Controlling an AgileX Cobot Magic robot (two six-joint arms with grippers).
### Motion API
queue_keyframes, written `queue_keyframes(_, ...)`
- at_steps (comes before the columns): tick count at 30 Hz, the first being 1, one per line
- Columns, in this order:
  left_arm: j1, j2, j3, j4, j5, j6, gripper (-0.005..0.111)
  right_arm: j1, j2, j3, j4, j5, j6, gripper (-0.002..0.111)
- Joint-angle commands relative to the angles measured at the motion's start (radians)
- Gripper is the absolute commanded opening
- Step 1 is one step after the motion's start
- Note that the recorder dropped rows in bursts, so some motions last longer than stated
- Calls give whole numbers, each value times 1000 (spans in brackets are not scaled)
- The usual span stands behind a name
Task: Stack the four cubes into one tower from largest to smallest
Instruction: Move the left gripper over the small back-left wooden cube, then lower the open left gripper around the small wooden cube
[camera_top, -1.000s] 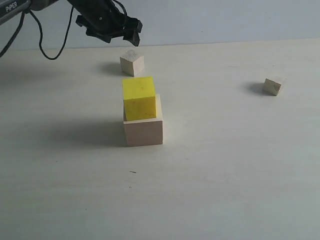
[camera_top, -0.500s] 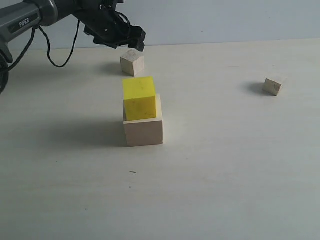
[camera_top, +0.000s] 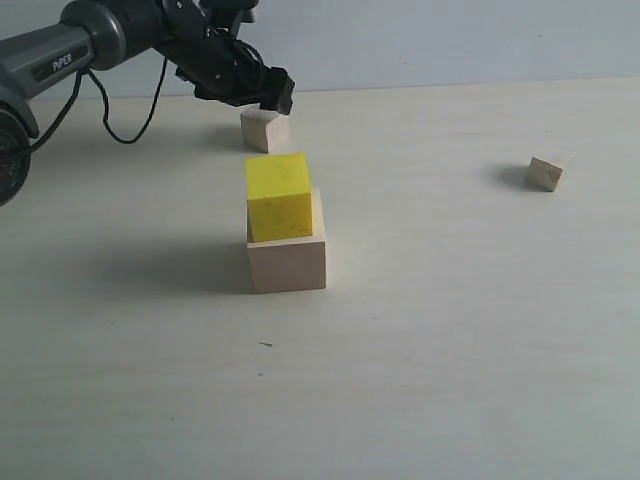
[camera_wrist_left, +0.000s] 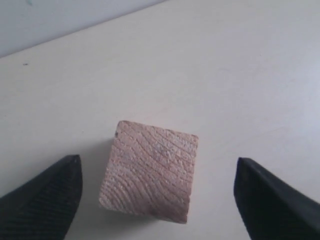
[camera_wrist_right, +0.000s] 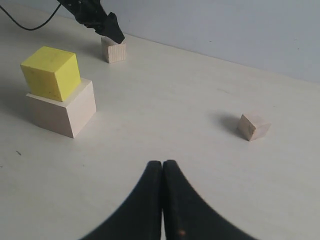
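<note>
cubes, from my end outward: nearest me the right gripper (camera_wrist_right: 162, 200) idles with its jaws pressed together on nothing. beyond it the tower (camera_top: 285, 230) is two high: the big pale wood cube (camera_top: 287, 262) sits on the table (camera_top: 450, 350) with the yellow cube (camera_top: 278, 196) on top, toward the base's left side rather than centred. off to the right, well apart, lies the tiny wood cube (camera_top: 545, 173), untouched. farthest back is the third cube (camera_top: 264, 130), and that is where the change is. over the last second the left gripper (camera_top: 272, 98) has dropped from high above to just over it, jaws wide, one ribbed black pad (camera_wrist_left: 47, 200) on either side and neither touching. so i judge the pick of the third cube is beginning. its top shows curved end grain, raw wood with crisp edges. the yellow faces look painted, matt and flat, which should make a fair landing.
</note>
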Motion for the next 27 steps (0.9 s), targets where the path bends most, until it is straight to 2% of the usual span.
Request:
queue_keyframes(1, 8, -4, -5, -14, -24, 21, 79, -2, -4, 3, 2, -17, -6, 0)
queue_keyframes(17, 8, 38, -5, -32, -7, 65, 75, -2, -4, 5, 0, -21, -6, 0)
queue_keyframes(19, 8, 41, -5, -33, -3, 65, 68, -2, -4, 5, 0, -21, -6, 0)
queue_keyframes(27, 8, 38, -5, -42, 21, 68, 7, -2, -4, 5, 0, -21, -6, 0)
